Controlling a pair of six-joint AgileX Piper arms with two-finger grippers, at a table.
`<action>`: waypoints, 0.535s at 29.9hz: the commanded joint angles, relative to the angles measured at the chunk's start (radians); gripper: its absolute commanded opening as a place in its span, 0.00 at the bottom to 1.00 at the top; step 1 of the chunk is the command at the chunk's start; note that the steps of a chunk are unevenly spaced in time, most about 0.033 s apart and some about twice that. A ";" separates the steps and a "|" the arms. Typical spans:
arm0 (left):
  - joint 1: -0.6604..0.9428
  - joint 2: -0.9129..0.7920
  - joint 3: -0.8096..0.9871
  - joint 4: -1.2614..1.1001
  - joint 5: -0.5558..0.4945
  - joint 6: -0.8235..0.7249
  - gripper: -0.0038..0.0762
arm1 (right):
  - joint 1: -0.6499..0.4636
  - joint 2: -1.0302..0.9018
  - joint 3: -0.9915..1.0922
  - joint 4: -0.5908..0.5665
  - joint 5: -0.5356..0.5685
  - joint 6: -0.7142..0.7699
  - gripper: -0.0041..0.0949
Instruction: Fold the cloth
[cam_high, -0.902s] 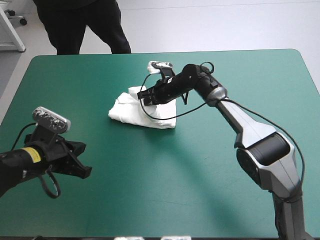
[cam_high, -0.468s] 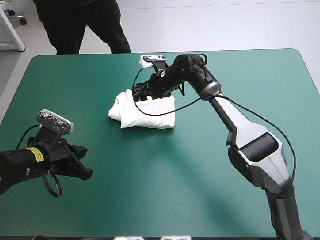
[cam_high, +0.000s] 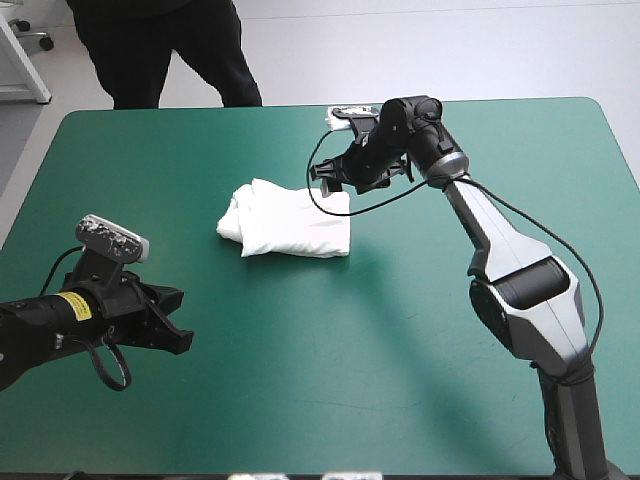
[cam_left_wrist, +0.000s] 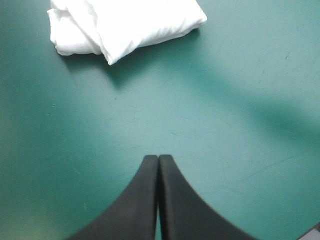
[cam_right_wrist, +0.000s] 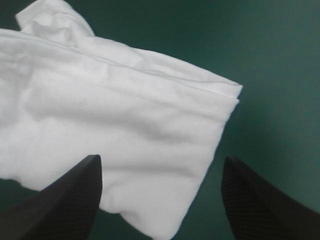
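In the lower left of the high view, nearest the camera, the left gripper (cam_high: 178, 338) hovers over the bare teal-green table (cam_high: 400, 360), its black fingers pressed together in one pointed arch and holding nothing (cam_left_wrist: 158, 159). Ahead of it, well apart, lies the T-shirt (cam_left_wrist: 125, 25).

The T-shirt (cam_high: 290, 222) sits left of the middle of the high view as a white folded bundle lying flat on the cover, its left end rounded and bunched, its right edge straight.

Beyond it, in the upper middle of the high view, the right gripper (cam_high: 328, 180) hangs just over the bundle's far right corner. Its fingers stand wide apart and empty (cam_right_wrist: 161, 160), with the folded T-shirt (cam_right_wrist: 110, 115) beneath and ahead of them.
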 joint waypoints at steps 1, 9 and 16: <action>0.000 -0.004 -0.023 -0.026 -0.055 -0.023 0.04 | -0.027 -0.026 -0.026 0.026 0.002 -0.003 0.68; 0.000 -0.004 -0.023 -0.026 -0.063 -0.038 0.04 | -0.029 0.043 -0.023 0.060 0.002 -0.043 0.68; 0.000 -0.002 -0.023 -0.022 -0.063 -0.038 0.04 | -0.028 0.090 -0.023 0.082 0.002 -0.066 0.68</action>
